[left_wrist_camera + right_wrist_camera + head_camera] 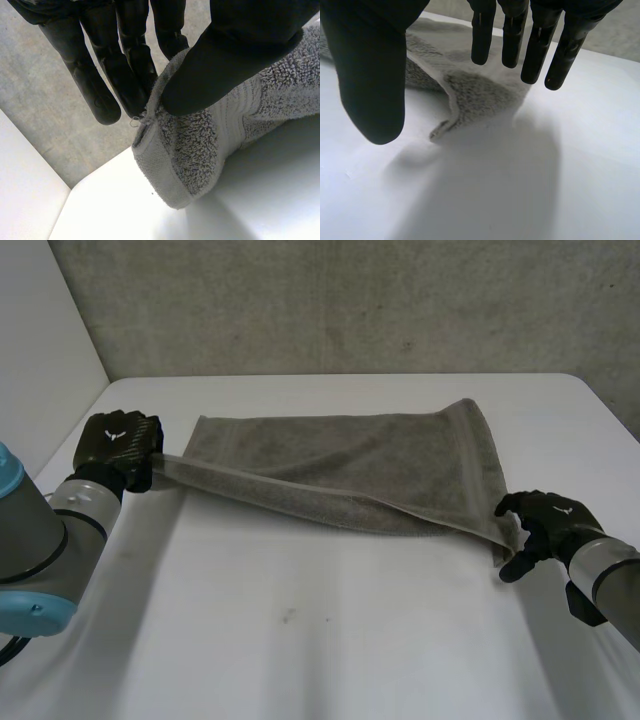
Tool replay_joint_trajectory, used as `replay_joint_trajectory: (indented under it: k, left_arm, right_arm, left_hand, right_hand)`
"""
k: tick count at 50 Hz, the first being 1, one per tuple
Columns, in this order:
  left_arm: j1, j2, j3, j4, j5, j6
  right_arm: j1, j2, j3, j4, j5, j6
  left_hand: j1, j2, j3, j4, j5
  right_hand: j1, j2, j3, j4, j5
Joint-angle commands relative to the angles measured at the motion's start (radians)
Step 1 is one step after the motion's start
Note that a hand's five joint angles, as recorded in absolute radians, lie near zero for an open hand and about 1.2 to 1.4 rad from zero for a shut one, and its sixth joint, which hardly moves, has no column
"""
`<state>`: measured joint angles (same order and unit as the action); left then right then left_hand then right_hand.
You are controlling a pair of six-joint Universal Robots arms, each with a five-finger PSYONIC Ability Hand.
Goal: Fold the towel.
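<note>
The grey-brown rectangular terry towel (pixel 340 455) lies spread across the middle of the white desk (pixel 330 650). Its far long edge rests flat toward 12 o'clock, and its near long edge is raised only at the left hand and slopes down to the loose right corner at the desk. The black left hand (pixel 120 445), at about 9 o'clock of the towel, is clamped on the near-left corner; in its wrist view the thumb presses the hemmed corner against the fingers. The black right hand (pixel 545 525), at about 4 o'clock, is at the near-right corner. Its thumb and straight fingers stand apart with the corner hanging loose between them, so I judge it is not gripping. No fold is laid yet: the towel shows a single layer with only the left part of its near edge raised. As I read it, the task is near its start. What remains is a firm hold on the right corner, carrying the near edge over toward 12 o'clock onto the far edge, and any further folds.
</note>
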<state>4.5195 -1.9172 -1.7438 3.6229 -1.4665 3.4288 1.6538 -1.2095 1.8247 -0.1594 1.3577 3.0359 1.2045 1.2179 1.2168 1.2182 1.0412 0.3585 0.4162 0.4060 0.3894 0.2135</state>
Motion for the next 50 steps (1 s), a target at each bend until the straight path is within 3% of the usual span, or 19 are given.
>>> replay_joint_trajectory:
  k: [1,20,25,26,27,32,34,35,37,38,40,46,50]
  left_arm:
    - [-0.003,0.004,0.0,0.0,0.0,0.0]
    - [-0.006,0.004,-0.013,0.0,0.0,0.0]
    - [-0.01,0.004,-0.016,0.0,0.0,0.0]
    - [-0.01,0.006,-0.016,-0.001,0.0,0.0]
    - [-0.01,0.006,-0.016,-0.001,0.0,0.0]
    - [-0.01,0.032,-0.031,-0.01,0.0,0.003]
    - [-0.003,0.085,-0.046,-0.021,0.0,0.009]
    - [-0.003,0.086,-0.046,-0.021,0.0,0.009]
    - [-0.002,0.168,-0.051,-0.053,0.0,0.012]
    - [-0.002,0.168,-0.051,-0.053,0.0,0.012]
    - [-0.002,0.221,-0.045,-0.082,0.002,0.01]
    - [0.006,0.417,0.027,-0.213,0.06,0.009]
    - [0.004,0.503,0.114,-0.308,0.106,0.003]
  right_arm:
    - [-0.016,-0.021,0.054,-0.098,0.012,0.017]
    - [-0.006,0.133,-0.056,-0.17,0.024,0.173]
    - [-0.006,0.148,-0.065,-0.173,0.067,0.173]
    - [-0.006,0.146,-0.068,-0.175,0.093,0.169]
    - [-0.006,0.139,-0.07,-0.184,0.13,0.156]
    - [0.007,0.054,-0.065,-0.23,0.169,0.035]
    - [0.038,-0.054,-0.052,-0.195,0.144,-0.148]
    - [0.038,-0.055,-0.051,-0.195,0.144,-0.149]
    - [0.04,-0.148,-0.05,-0.14,0.115,-0.334]
    - [0.04,-0.148,-0.05,-0.14,0.115,-0.335]
    - [0.041,-0.237,-0.07,-0.082,0.107,-0.48]
    - [0.06,-0.426,-0.176,0.047,0.118,-0.563]
    - [0.054,-0.47,-0.365,0.287,0.1,-0.565]
  left_hand:
    - [0.192,0.178,0.18,0.178,0.181]
    - [0.192,0.178,0.18,0.178,0.181]
    - [0.192,0.178,0.18,0.178,0.181]
    - [0.192,0.178,0.18,0.178,0.181]
    - [0.192,0.178,0.18,0.178,0.181]
    - [0.192,0.178,0.18,0.178,0.181]
    - [0.192,0.178,0.18,0.178,0.181]
    - [0.192,0.178,0.18,0.178,0.181]
    - [0.192,0.178,0.18,0.178,0.181]
    - [0.192,0.178,0.18,0.178,0.181]
    - [0.192,0.178,0.18,0.178,0.181]
    - [0.192,0.178,0.18,0.178,0.181]
    - [0.192,0.178,0.18,0.178,0.181]
  right_hand:
    - [0.064,0.006,0.017,0.033,0.035]
    - [0.187,0.13,0.14,0.156,0.158]
    - [0.413,0.356,0.366,0.383,0.384]
    - [0.666,0.609,0.619,0.635,0.637]
    - [1.026,0.969,0.979,0.995,0.997]
    - [1.038,0.98,0.99,1.007,1.008]
    - [1.038,0.98,0.99,1.007,1.008]
    - [1.038,0.98,0.99,1.007,1.008]
    - [1.038,0.98,0.99,1.007,1.008]
    - [1.038,0.98,0.99,1.007,1.008]
    - [1.038,0.98,0.99,1.007,1.008]
    - [1.038,0.98,0.99,1.007,1.008]
    - [1.038,0.98,0.99,1.007,1.008]
